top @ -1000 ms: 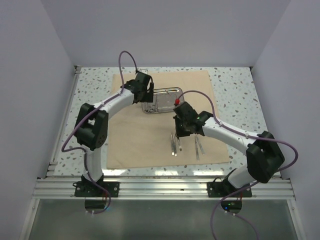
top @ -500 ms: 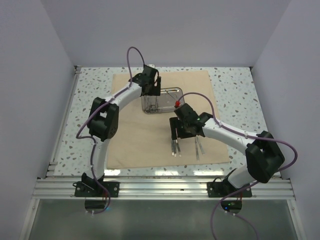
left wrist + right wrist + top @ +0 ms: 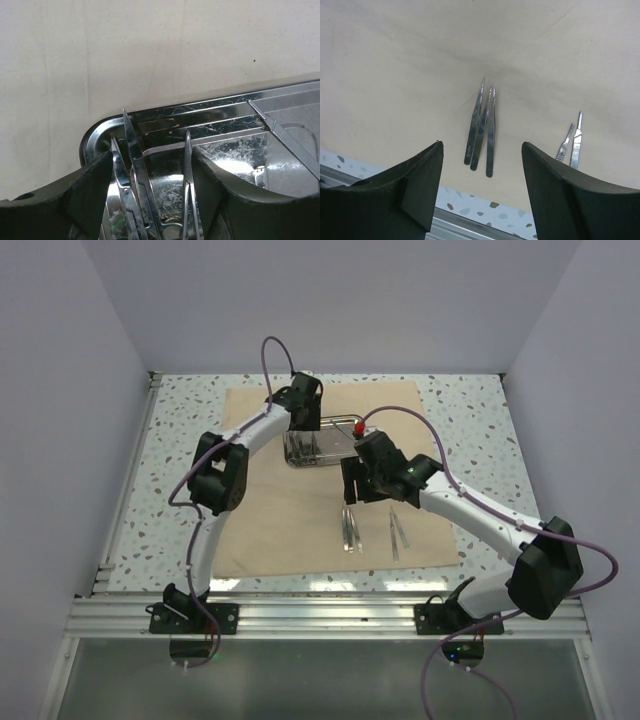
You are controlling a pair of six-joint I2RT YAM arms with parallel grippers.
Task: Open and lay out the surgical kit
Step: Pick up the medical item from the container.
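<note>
The tan cloth lies spread flat on the table. The steel tray sits on its far part. My left gripper reaches down into the tray's left end. In the left wrist view its jaws stand apart astride two scissors and a forceps, the fingers close against the outer ones. A thin flat handle lies further right in the tray. My right gripper hangs open above the cloth, empty. Tweezers lie below it, also seen from above as tweezers.
Two more slim steel tools lie on the cloth to the right of the tweezers, the same tools near the cloth's front edge. Speckled tabletop surrounds the cloth. White walls close in three sides. A metal rail runs along the near edge.
The left gripper has moved right over the tray, dipped into it and narrowed its jaws. The right gripper opened, left the tweezers on the cloth and drew back from them.
</note>
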